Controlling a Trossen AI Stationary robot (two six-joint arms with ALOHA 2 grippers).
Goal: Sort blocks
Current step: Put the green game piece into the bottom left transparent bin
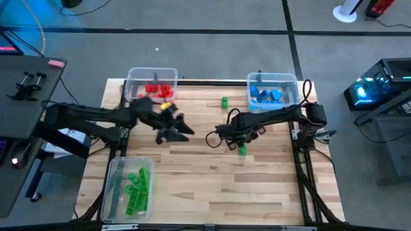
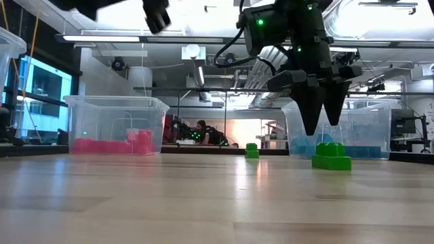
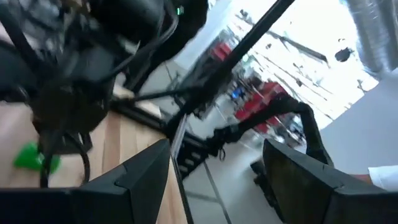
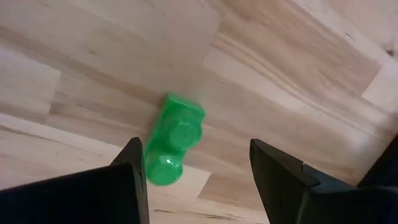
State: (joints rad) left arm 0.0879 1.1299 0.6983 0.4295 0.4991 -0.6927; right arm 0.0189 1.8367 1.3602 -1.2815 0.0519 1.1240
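Wooden table (image 1: 212, 179) is sitting in a grey-floored lab with a glass partition behind. Red, blue and green blocks are mostly binned already; two green blocks are lying loose. Right gripper (image 4: 198, 180) is hovering, fingers spread, over a two-stud green block (image 4: 172, 139) mid-table, not touching it. Judged step: pre-grasp; next it needs lowering, closing, then carrying to the green bin (image 1: 115, 192). Second green block (image 1: 225, 101) is waiting beside the blue bin (image 1: 297, 86). Left gripper (image 1: 183, 131) is raised mid-table, fingers spread, empty.
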